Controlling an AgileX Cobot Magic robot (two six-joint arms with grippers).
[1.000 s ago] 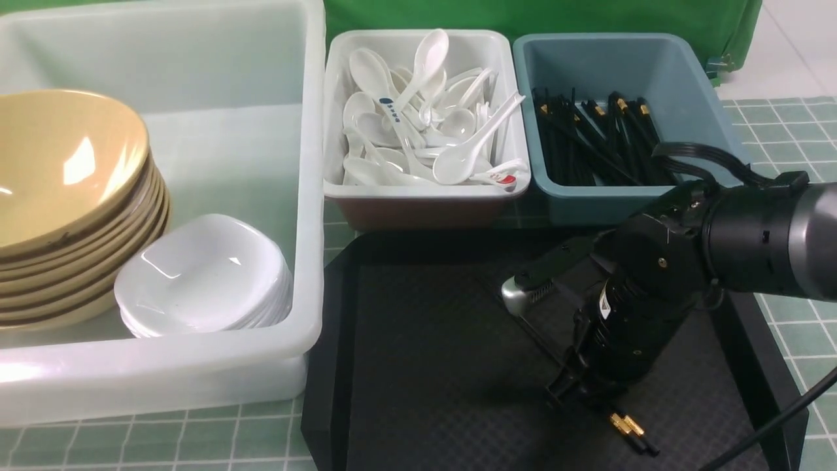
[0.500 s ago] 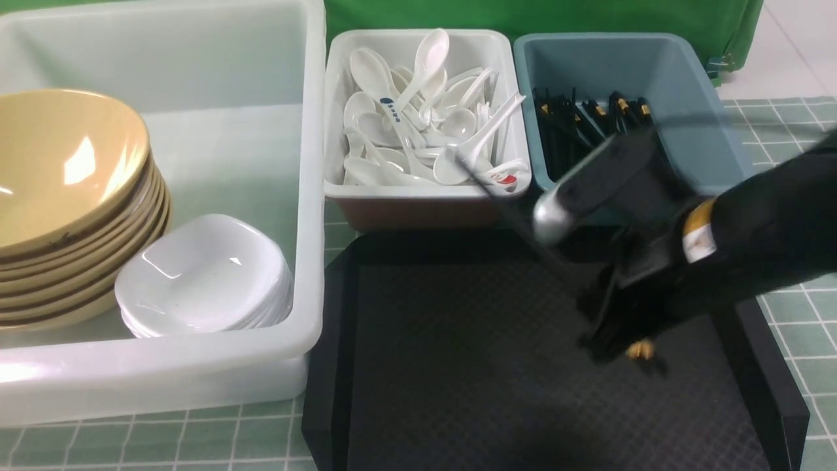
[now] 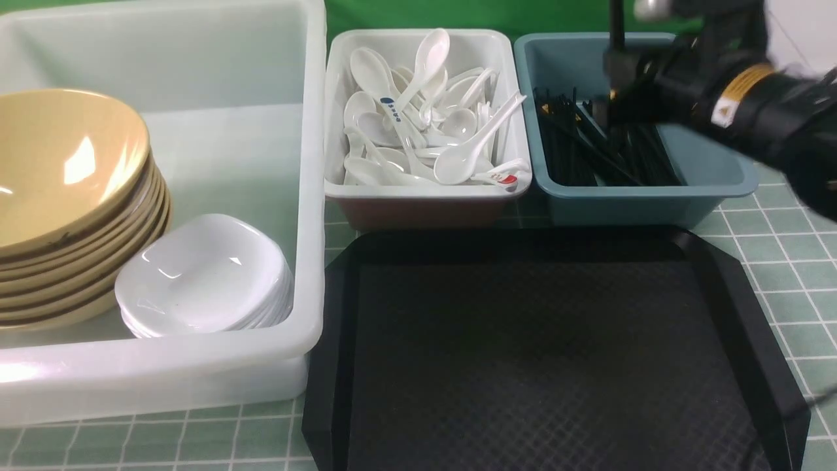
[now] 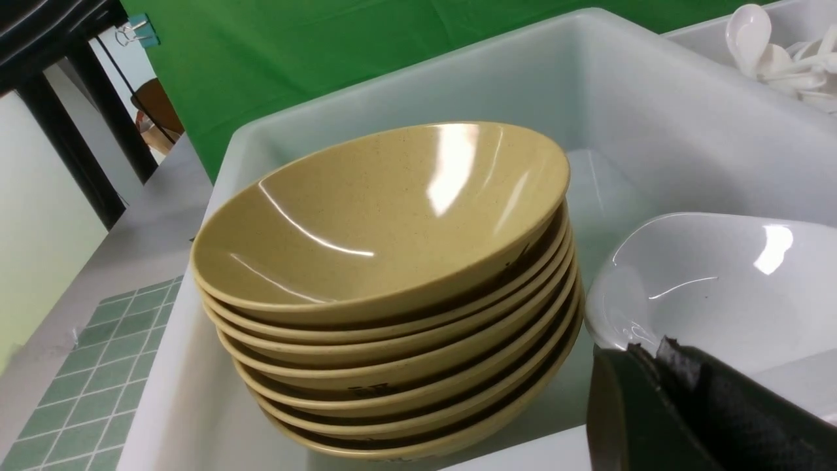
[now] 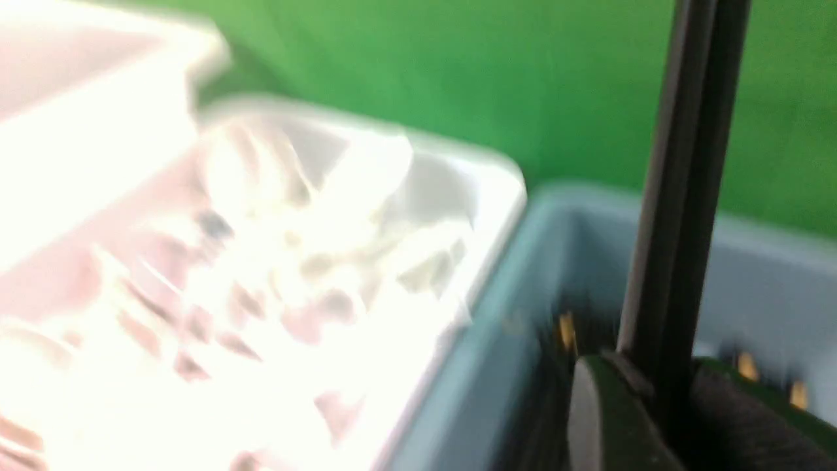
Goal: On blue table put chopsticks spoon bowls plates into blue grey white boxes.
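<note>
Where the near edge of the table meets the view, a black tray is recorded at near centre, lying flat. Along the left edge the large translucent tub is set; within it a stack of tan bowls is held, with a stack of white plates just beside it, nearer the tray. Beyond the tray the white box is filled with white spoons; touching it toward the right edge, the blue-grey box is filled with black chopsticks. Over this box the right gripper is closed on a held pair of chopsticks, kept upright. The left gripper is seen only in part beside the plates; it is shut on nothing.
</note>
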